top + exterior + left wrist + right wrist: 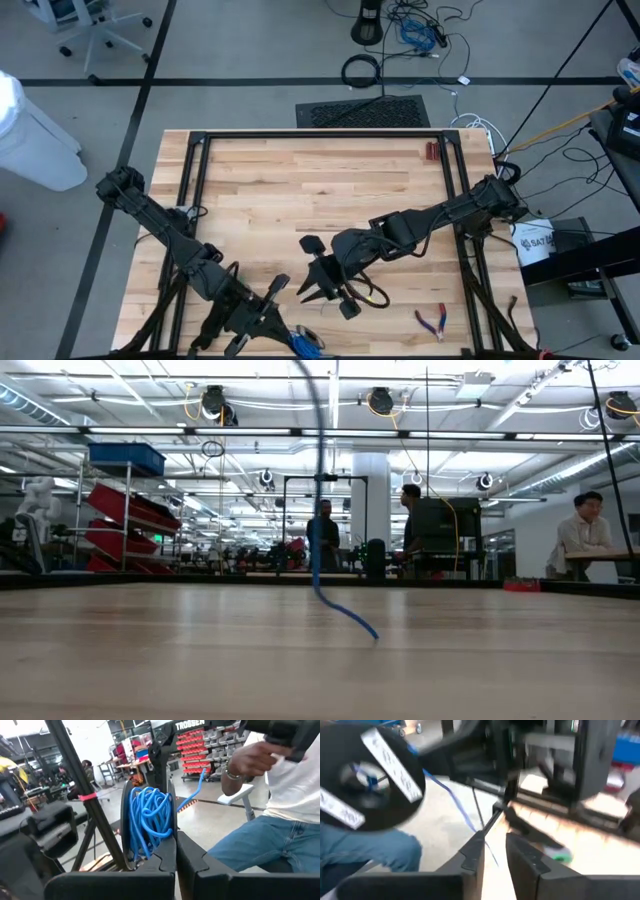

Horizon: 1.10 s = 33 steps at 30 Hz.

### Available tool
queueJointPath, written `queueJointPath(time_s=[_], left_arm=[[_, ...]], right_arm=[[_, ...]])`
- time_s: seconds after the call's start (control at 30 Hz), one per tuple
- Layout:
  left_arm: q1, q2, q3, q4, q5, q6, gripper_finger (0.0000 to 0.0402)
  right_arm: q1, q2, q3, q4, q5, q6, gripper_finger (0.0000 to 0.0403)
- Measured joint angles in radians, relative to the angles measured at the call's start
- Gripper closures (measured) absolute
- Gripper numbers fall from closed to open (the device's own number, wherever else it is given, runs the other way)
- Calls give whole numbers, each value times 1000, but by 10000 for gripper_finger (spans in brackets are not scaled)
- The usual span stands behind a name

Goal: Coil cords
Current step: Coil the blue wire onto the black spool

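While the left gripper [175, 851] is clamping the coiled thin blue cord [148, 819] at the table's near edge, the right gripper [494, 851] is hanging part-open on the loose strand [456, 805], risking slip and unwinding.

Left end effector [262, 318] closed; right end effector [335, 290] fingers parted.

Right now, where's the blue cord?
Coiled blue cord sits in the shut left gripper at the table's near edge, high view; right gripper is just beside it.
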Motion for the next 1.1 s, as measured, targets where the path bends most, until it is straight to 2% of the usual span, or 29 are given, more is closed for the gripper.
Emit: queueJointPath(time_s=[0.2, 0.37, 0.5, 0.6, 0.7, 0.87, 0.93, 1.03, 1.1], left_arm=[[-19, 0, 0, 14, -25, 6, 401], [-43, 0, 0, 52, -54, 52, 401], [-60, -5, 0, 77, -115, 56, 401], [-62, -15, 0, 96, -183, 52, 401], [-61, -18, 0, 96, -223, 46, 401], [-59, -17, 0, 126, -237, 46, 401], [-59, -17, 0, 135, -239, 46, 401], [-60, -17, 0, 143, -240, 46, 402], [-60, -17, 0, 144, -245, 46, 401]], right_arm=[[37, -14, 0, -224, 35, 116, 303], [150, -15, -9, -371, 263, 231, 301], [269, -15, -49, -343, 488, 320, 302], [351, -10, -100, -160, 698, 356, 302], [402, 16, -171, 154, 855, 281, 302], [404, 116, -278, 694, 896, 89, 302], [386, 188, -307, 877, 946, 23, 299], [365, 295, -318, 1056, 1056, -100, 290], [356, 336, -318, 1119, 1067, -147, 284]])
